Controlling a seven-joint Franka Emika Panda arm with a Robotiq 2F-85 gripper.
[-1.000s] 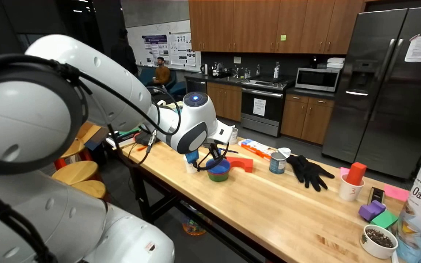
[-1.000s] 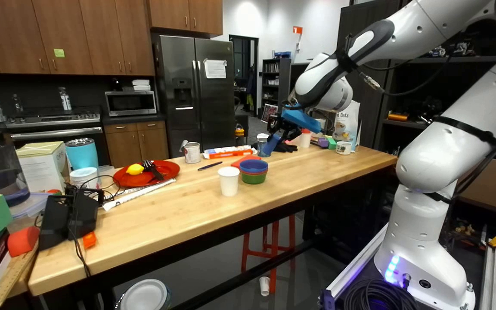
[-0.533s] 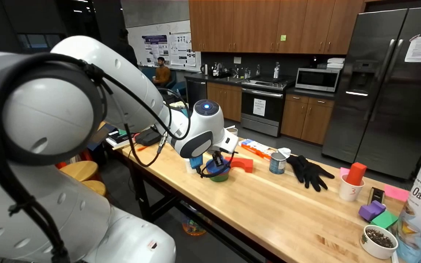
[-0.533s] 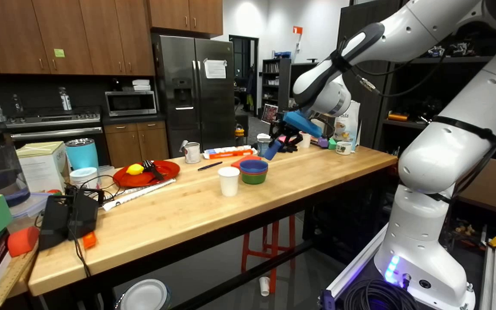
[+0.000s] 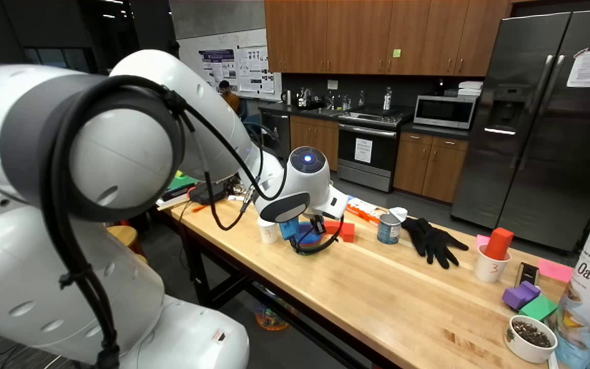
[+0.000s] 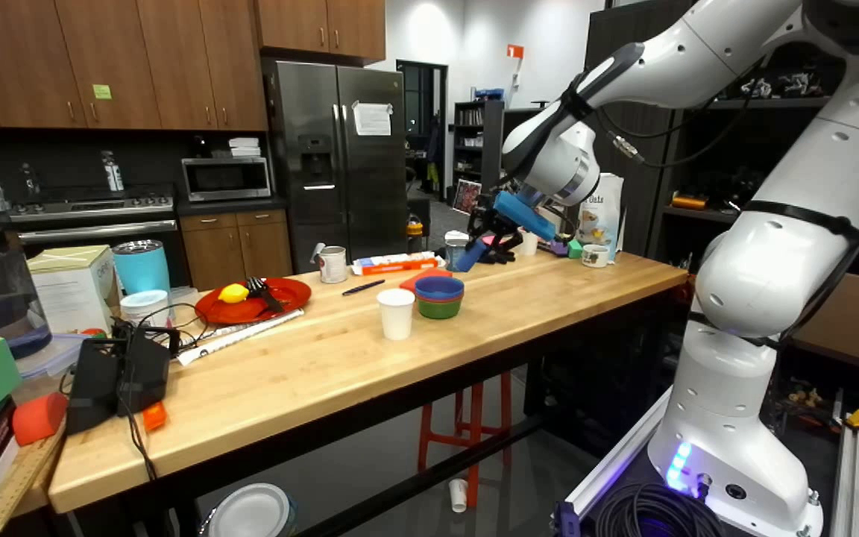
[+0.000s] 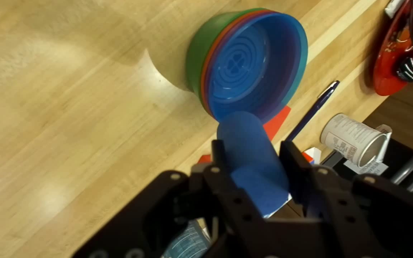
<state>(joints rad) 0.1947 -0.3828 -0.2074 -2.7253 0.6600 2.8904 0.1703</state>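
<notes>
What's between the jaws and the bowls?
The blue block, gripped in the jaws; in the wrist view, its end overlaps the rim of the bowls.

A robot arm reaches from the left over a wooden table, its gripper by a blue bowl. At right, a red block stands in a white cup; an oats bag rises near right, a refrigerator far right.

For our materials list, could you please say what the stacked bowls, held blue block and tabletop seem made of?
Stacked bowls: likely smooth plastic; thin rims, ringed pattern inside.
Blue block: perhaps foam or painted wood; its matte face leaves this open.
Tabletop: wood, apparently varnished, showing grain and reflections.
</notes>
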